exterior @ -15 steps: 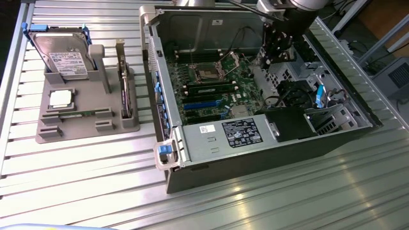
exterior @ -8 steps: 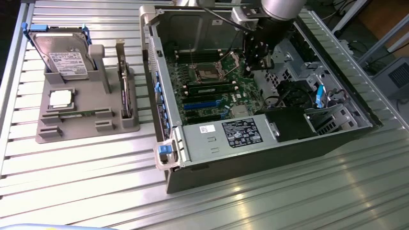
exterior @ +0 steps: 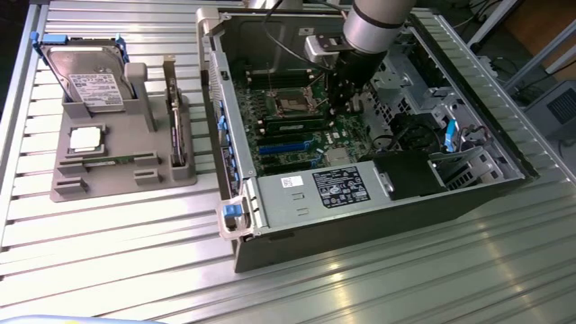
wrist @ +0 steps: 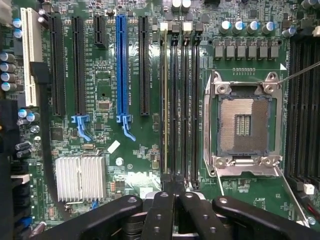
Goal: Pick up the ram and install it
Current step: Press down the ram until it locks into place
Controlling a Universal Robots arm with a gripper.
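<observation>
Closest to the lens, your gripper point(wrist: 173, 186) hangs low over the motherboard point(wrist: 107, 85) with its jaws together, meeting above the near end of the memory slots point(wrist: 186, 100). You cannot tell from here whether they pinch anything.

You find the ram point(wrist: 165, 100) standing edge-on in the outermost of four parallel slots, on the side facing the expansion slots; the other three hold nothing. Just beside that bank, on its other side, sits one open processor socket point(wrist: 245, 125), its wire levers close to the jaws. Beyond the ram you count one white, one blue, three long black and one short black expansion slot, two blue latches and one silver heatsink point(wrist: 80, 177).

From outside, you see the arm reaching down into the open computer case point(exterior: 270, 202), which lies towards the bench's point(exterior: 378, 283) edge at the exterior view's right. Case walls and a black cable point(exterior: 270, 37) crowd the arm.

Near the opposite edge, one grey holder point(exterior: 117, 179) carries one hard drive point(exterior: 85, 74), one square silver processor point(exterior: 85, 138) and one upright card point(exterior: 175, 115).
</observation>
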